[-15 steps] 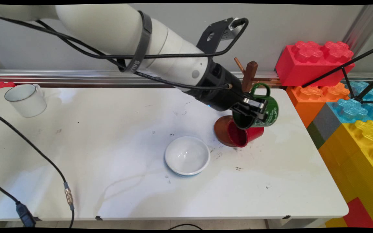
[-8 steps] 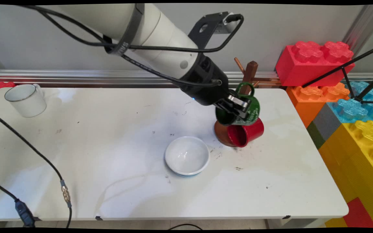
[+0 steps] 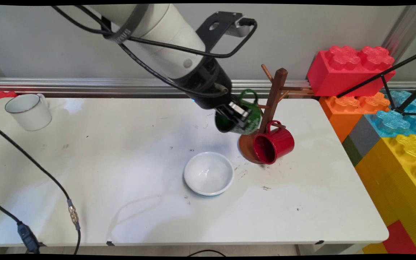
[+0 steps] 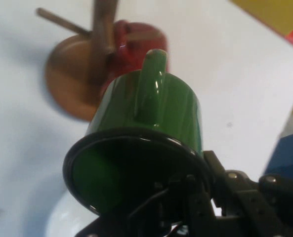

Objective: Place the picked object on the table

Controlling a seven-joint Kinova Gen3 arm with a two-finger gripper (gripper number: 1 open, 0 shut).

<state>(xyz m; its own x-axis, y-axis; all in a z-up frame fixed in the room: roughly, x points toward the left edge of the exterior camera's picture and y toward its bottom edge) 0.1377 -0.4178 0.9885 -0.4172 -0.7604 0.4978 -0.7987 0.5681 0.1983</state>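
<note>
- The gripper [image 3: 237, 115] sits just above the middle of the main view, at the end of the white arm [image 3: 164, 32] that slants down from the upper left; its fingers are clamped on the rim of a green mug [image 3: 242, 117], one finger inside the mouth and one outside on the wall.
- The green mug hangs clear of the table, tipped so its dark mouth faces the lower left of the frame and its handle [image 3: 248, 94] points up and to the right.
- In the hand view the green mug [image 4: 146, 128] fills the centre, its open mouth toward the camera at the bottom and its handle [image 4: 153, 74] standing up on top, with the gripper [image 4: 186, 207] and its black linkage at the lower edge.
- Just to the right of the held mug stands a wooden mug tree [image 3: 273, 97] with a round brown base [image 3: 246, 146]; the mug is beside its post, close to a peg, and I cannot tell whether it touches.
- A red mug [image 3: 273, 144] hangs by its handle from a low peg of the tree, lower right of the gripper, mouth turned to the lower left.
- Below and left of the gripper a white bowl [image 3: 208, 173] rests upright on the white table [image 3: 121, 162].
- A white mug [image 3: 29, 111] stands near the table's far left corner, well apart from the rest.
- Large toy blocks [image 3: 374, 94] in red, orange, blue and yellow are stacked past the right edge of the table.
</note>
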